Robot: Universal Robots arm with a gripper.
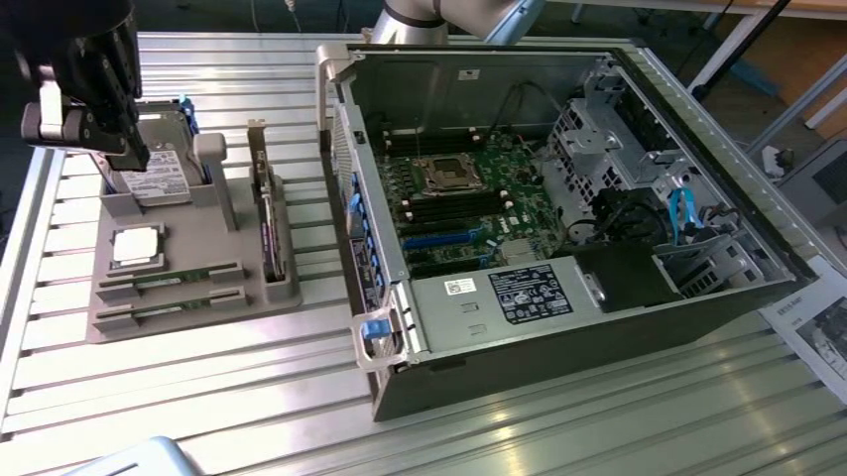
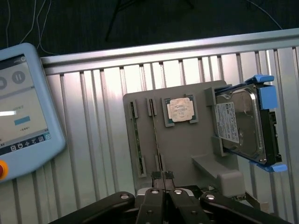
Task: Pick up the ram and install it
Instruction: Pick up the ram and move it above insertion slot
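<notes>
At the exterior view's left the hand [image 1: 133, 157] hangs clenched on nothing, fingertips pressed together, over the hard drive [image 1: 166, 174] end of the grey holder [image 1: 192, 327] on the slatted counter [image 1: 173, 397]; the ram [image 1: 170, 279] stands on edge in a slot at the holder's other end, a long, narrow green strip, with a second stick [image 1: 166, 306] just beside it and the silver processor [image 1: 137, 246] between ram and drive. Further right stands the dark expansion card [image 1: 272, 233]; then the open computer case [image 1: 530, 372], its motherboard [image 1: 463, 188] exposed.
</notes>
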